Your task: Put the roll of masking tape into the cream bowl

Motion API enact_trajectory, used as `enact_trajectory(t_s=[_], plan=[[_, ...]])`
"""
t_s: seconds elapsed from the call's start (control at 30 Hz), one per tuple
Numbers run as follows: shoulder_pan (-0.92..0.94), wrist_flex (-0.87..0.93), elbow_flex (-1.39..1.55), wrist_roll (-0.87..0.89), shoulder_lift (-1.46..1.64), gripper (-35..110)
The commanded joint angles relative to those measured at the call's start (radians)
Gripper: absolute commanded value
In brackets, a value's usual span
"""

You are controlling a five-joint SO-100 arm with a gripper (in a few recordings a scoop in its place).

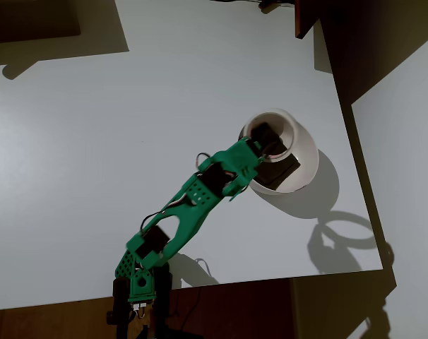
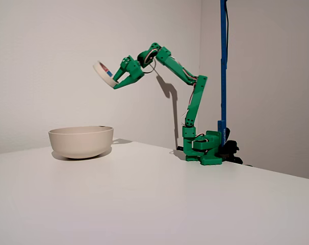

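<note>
The roll of masking tape (image 2: 104, 73) is held high in the air, tilted, with a red-blue mark on its inner rim. My green gripper (image 2: 115, 81) is shut on its lower edge. In the fixed view the roll hangs well above the cream bowl (image 2: 81, 141), slightly to the right of the bowl's middle. Seen from overhead, the roll (image 1: 292, 127) overlaps the upper left part of the bowl (image 1: 310, 168), and a dark squarish patch lies inside the bowl. There my gripper (image 1: 256, 146) grips the roll's rim at its lower left.
The arm's base (image 2: 205, 149) stands at the table's near edge in the overhead view. A blue pole (image 2: 223, 61) rises behind it. The white table (image 1: 94, 141) ends just right of the bowl, and a dark gap (image 1: 355, 141) runs along that edge.
</note>
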Motion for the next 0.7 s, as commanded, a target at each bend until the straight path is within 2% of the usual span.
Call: enact_trajectory(t_s=[0.0, 0.3, 0.67], plan=[[0.044, -0.009, -0.262, 0.0, -0.17, -8], [0.11, -0.006, -0.541, -0.014, -0.555, -8], [0.123, -0.012, -0.615, -0.023, -0.764, -8]])
